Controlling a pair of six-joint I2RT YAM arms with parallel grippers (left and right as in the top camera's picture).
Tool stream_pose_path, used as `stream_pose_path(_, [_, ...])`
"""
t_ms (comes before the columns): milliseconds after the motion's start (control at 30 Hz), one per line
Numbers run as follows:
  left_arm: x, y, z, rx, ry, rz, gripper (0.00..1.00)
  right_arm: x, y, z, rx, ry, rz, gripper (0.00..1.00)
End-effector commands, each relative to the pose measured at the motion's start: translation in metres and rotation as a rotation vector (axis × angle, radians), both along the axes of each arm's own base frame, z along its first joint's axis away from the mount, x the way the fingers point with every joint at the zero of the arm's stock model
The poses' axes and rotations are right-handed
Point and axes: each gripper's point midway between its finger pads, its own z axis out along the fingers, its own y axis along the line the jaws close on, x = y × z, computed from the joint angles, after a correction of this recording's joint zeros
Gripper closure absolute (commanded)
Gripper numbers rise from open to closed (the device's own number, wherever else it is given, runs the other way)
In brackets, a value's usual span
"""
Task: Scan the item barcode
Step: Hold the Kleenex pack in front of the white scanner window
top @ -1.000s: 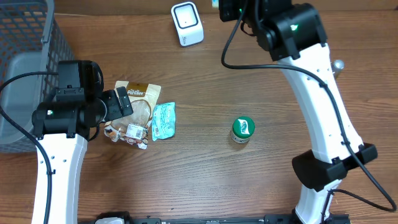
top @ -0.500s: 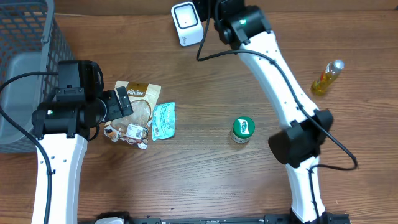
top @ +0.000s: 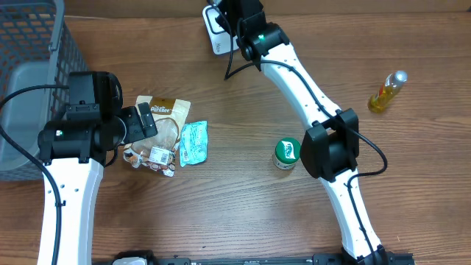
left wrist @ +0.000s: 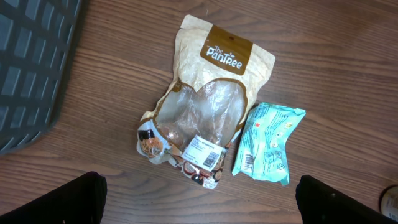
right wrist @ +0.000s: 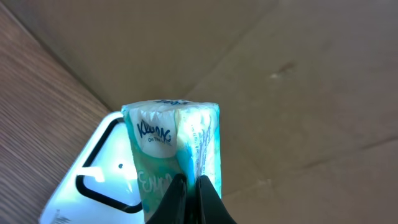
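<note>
Nearest, a green-lidded jar (top: 287,153) stands closed, contents unseen. Left of it, a windowed pouch (left wrist: 208,112) and a teal packet (left wrist: 268,142) lie flat, side by side, beneath the left gripper (left wrist: 199,199), whose jaws are spread wide and hold nothing. A grey basket (top: 44,51) stands at the left edge. A bottle (top: 385,93) of yellow liquid lies far right. Farthest, a tissue pack (right wrist: 171,143) is clamped in the closed right gripper (right wrist: 191,186), just before the scanner (right wrist: 93,180)
</note>
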Motion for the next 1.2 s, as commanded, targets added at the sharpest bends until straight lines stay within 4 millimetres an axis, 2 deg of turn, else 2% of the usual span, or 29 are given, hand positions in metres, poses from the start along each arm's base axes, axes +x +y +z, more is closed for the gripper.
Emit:
stream_pose_path(0, [0.002,-0.001,0.003,0.01,-0.007,-0.012,0.0,0.007,0.005,-0.014,-0.056,-0.027,0.021,0.96])
stream_pose_path(233, [0.002,-0.001,0.003,0.01,-0.007,-0.012,0.01,0.013,0.008,-0.041,-0.063,-0.015,0.022,0.96])
stream_pose_path(700, [0.002,-0.001,0.003,0.01,-0.007,-0.012,0.0,0.018,0.01,-0.033,-0.042,-0.054,0.02,0.96])
stream_pose_path(967, [0.002,-0.001,0.003,0.01,-0.007,-0.012,0.0,0.019,0.01,-0.048,-0.052,-0.035,0.02,0.96])
stream_pose_path(1167, [0.002,-0.001,0.003,0.01,-0.007,-0.012,0.01,0.021,0.01,-0.069,-0.067,-0.011,0.017,0.96])
